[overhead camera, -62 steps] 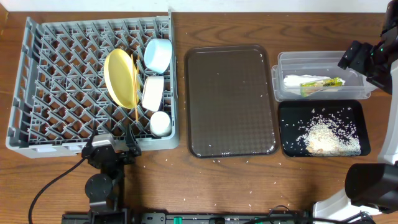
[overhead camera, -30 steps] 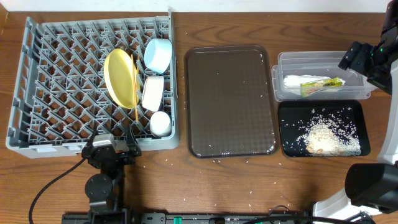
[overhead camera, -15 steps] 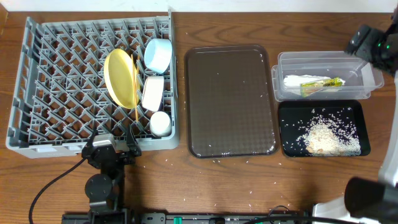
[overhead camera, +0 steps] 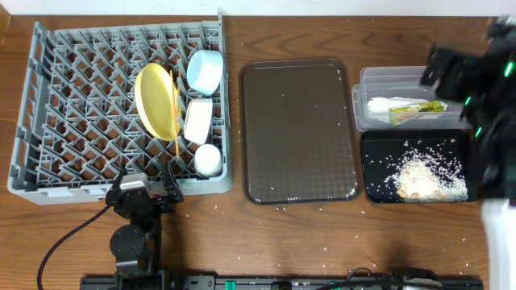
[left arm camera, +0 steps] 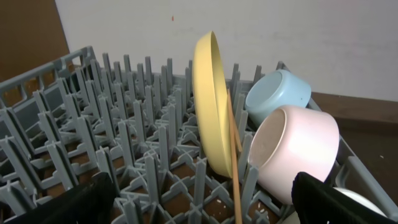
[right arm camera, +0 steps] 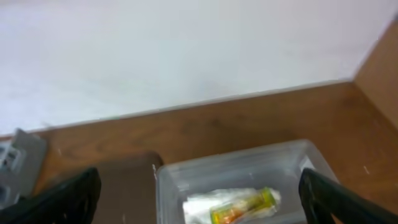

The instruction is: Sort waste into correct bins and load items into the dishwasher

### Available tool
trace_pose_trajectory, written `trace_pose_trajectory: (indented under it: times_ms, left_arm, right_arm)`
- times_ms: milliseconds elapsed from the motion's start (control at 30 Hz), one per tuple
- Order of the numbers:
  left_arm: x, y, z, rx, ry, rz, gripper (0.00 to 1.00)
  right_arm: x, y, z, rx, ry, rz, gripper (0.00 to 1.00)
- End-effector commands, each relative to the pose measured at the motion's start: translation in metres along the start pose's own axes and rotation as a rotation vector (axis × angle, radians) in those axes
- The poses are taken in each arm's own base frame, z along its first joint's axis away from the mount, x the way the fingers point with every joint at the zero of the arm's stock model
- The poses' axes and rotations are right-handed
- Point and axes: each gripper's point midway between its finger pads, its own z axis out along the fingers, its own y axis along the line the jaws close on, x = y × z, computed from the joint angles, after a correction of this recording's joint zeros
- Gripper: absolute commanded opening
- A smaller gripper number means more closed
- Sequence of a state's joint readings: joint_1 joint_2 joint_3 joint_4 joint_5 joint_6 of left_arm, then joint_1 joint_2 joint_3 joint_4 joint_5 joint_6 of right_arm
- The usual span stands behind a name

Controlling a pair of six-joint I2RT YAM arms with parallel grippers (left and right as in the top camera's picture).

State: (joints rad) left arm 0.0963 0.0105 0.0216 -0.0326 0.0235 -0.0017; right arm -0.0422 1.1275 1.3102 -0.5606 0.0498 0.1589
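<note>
Overhead: dark wood-grain bench [overhead camera: 242, 234], stray grains [overhead camera: 278, 209] scattered toward its near edge. Grey dish rack [overhead camera: 81, 105] at the left end, holding along its right side a yellow plate [overhead camera: 155, 101] on edge, chopsticks [overhead camera: 176, 121] just beside it, a light blue bowl [overhead camera: 205, 71], a white bowl [overhead camera: 198, 121] and a white cup [overhead camera: 207, 159]. Brown serving tray [overhead camera: 300, 129] mid-bench. At the right end, clear tub [overhead camera: 360, 109] with wrapper [overhead camera: 419, 110] and paper piece [overhead camera: 385, 105] inside. Black tray [overhead camera: 373, 153] just nearer, carrying rice [overhead camera: 423, 173]. Right arm [overhead camera: 476, 80] blurred near the far right corner.

Left wrist: left tool [left arm camera: 202, 186] spread wide, gripping nothing, facing the rack. White wall [left arm camera: 311, 37] behind, brown panel [left arm camera: 28, 31] at left.

Right wrist: right tool [right arm camera: 199, 180] spread wide, empty, above the tub. Blurred picture, white wall beyond the bench's far edge.
</note>
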Motion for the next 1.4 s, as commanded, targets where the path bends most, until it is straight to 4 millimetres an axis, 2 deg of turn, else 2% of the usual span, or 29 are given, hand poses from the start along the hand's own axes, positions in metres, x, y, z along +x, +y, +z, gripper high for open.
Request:
trace_pose_trajectory:
  times_ms: [0, 33, 367, 600, 733, 1033, 1367]
  left_arm:
    - [0.016, 0.005, 0.001, -0.024, 0.049, 0.010, 0.92]
    - [0.016, 0.005, 0.001, -0.024, 0.049, 0.010, 0.91]
    - [0.016, 0.005, 0.001, -0.024, 0.049, 0.010, 0.92]
    - [0.017, 0.005, 0.001, -0.024, 0.050, 0.010, 0.91]
    - [0.016, 0.005, 0.001, -0.024, 0.049, 0.010, 0.91]
    - [0.016, 0.005, 0.001, -0.024, 0.049, 0.010, 0.91]
    - [0.016, 0.005, 0.001, -0.024, 0.049, 0.010, 0.92]
  right_arm:
    - [0.034, 0.000, -0.015, -0.025, -0.038, -0.022, 0.99]
    - [0.050, -0.002, -0.020, -0.036, -0.075, -0.020, 0.99]
    - [0.146, -0.009, -0.044, -0.107, -0.207, -0.001, 0.99]
    - [0.184, -0.010, -0.043, -0.141, -0.282, -0.002, 0.99]
    - [0.195, -0.012, -0.043, -0.148, -0.317, 0.003, 0.99]
    - [0.207, -0.010, -0.045, -0.173, -0.382, 0.012, 0.99]
    - [0.222, -0.011, -0.041, -0.167, -0.353, 0.009, 0.99]
